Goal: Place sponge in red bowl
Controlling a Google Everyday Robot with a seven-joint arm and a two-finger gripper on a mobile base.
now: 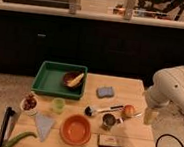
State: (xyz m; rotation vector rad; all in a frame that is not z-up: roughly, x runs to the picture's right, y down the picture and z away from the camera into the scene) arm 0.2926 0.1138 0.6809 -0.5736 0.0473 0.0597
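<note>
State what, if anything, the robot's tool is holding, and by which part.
Nothing, as far as can be seen. The tool hangs by the right edge of the table, while the sponge lies free on it, apart from the tool.

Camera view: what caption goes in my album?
Sponge lies beyond the empty red bowl; claw hangs at the table's right edge.

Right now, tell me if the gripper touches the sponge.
Apart. The camera view shows the gripper well right of the sponge, a round fruit between them.

One sponge (105, 92), one red bowl (76, 129), two other bowls (67, 78) (24, 108), one gripper (150, 116) beside the apple (128, 110)
</note>
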